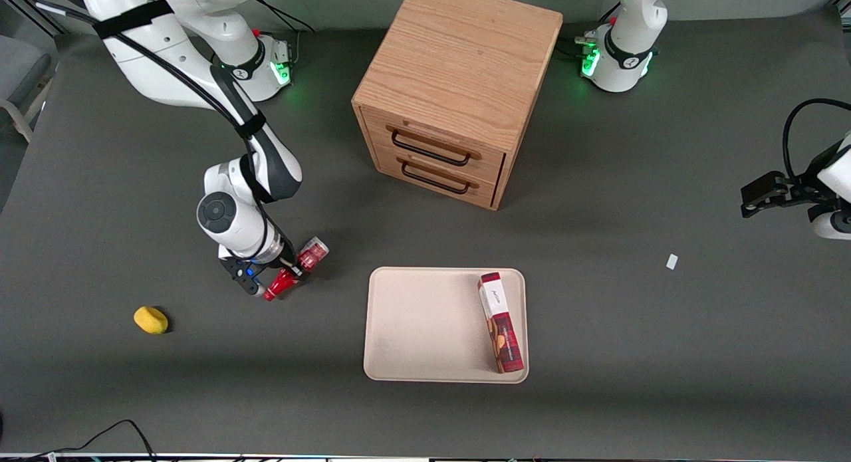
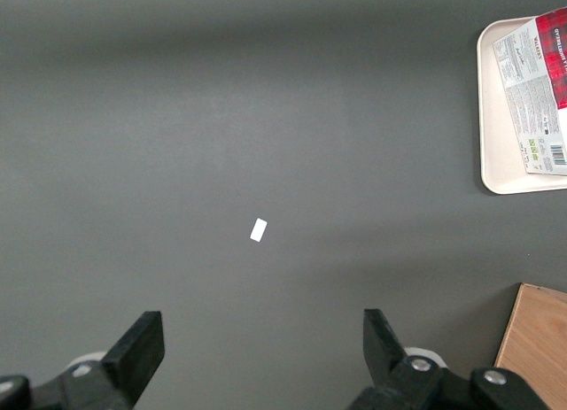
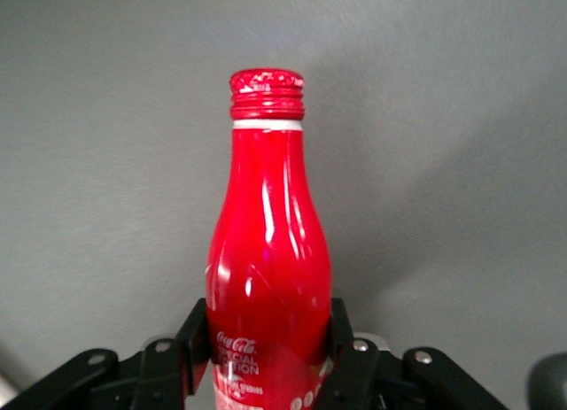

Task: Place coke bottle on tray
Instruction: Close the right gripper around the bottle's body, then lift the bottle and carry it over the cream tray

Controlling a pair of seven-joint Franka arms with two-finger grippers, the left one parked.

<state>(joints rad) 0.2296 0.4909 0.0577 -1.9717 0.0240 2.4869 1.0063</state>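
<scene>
Now, starting at the working arm's end of the table, a yellow object lies alone on the dark table. Nearer the middle, the gripper is clamped on the coke bottle, its fingers pressing both sides of the red body. The bottle is tilted, well apart from the tray. A cookie box lies in that tray along the edge toward the parked arm. A wooden drawer cabinet stands farther from the camera, and a small white scrap lies toward the parked arm's end.
</scene>
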